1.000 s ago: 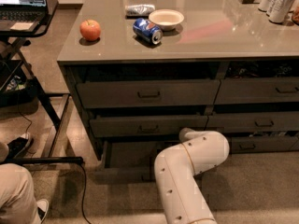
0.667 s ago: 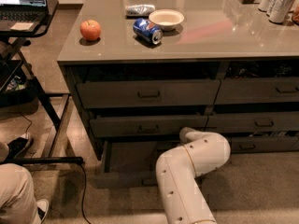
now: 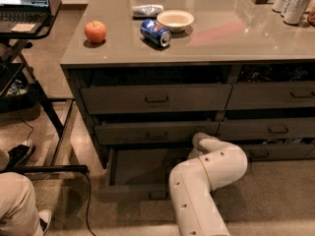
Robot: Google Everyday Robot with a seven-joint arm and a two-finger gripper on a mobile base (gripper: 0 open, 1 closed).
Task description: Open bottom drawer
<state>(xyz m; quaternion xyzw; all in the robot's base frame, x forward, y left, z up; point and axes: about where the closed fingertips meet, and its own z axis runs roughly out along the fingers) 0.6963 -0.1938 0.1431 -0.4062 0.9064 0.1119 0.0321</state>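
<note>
- On grey counter [image 3: 236,38], lying: apple [image 3: 95,31], can [image 3: 155,32], bowl [image 3: 175,19].
- Below, in left stack, standing pulled well out: bottom drawer [image 3: 130,191].
- At its right, reaching under middle drawer [image 3: 156,132]: gripper [image 3: 198,142], mostly hiding behind arm [image 3: 206,181]; not gripping anything.

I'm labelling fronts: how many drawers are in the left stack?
3: the top drawer, the middle drawer beneath it, and the bottom drawer, pulled out at floor level. The pincer is hidden behind the arm beside it.
</note>
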